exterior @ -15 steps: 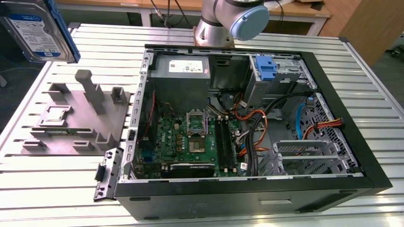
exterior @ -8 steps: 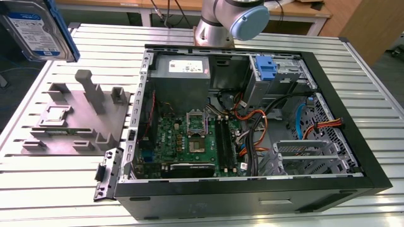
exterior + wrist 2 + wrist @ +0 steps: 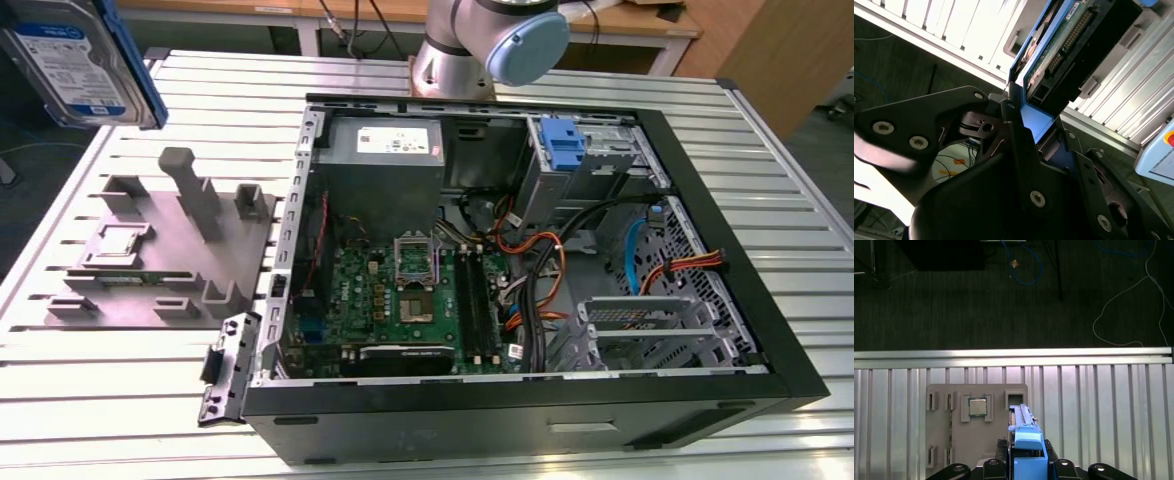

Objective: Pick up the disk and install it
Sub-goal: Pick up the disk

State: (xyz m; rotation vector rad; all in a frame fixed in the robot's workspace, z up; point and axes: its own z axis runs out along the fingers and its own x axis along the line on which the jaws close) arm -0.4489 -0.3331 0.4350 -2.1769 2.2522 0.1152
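Disk [image 3: 74,60] (flat silver-grey hard drive, blue-and-white label, bright blue plastic carrier round it) was up in the air at the exterior view's far left. It was off the slatted aluminium table [image 3: 107,400], label face toward that camera, long axis near upright. Black two-finger gripper [image 3: 1036,122] was clenched on the disk. In the second wrist view its fingers [image 3: 1013,112] pinched the blue carrier at one short end, the green circuit-board side of the disk [image 3: 1064,45] showed, and the body ran straight out away from the gripper. First wrist view had the disk [image 3: 1026,440] edge-on over the grey multi-post plastic fixture block [image 3: 976,415], apparently clear of it. In the exterior view that fixture block [image 3: 160,250] sat just beside the open black tower PC case [image 3: 534,410], on its left. Drive bays were on the case's opposite side, the exterior view's right: fixed blue plastic bracket [image 3: 566,150] on the upper bay, perforated metal drive cage [image 3: 654,325] lower down. My read: disk was well apart from both bays, which lay across the whole case, to the exterior view's right of the gripper. Disk not yet seated in either bay.
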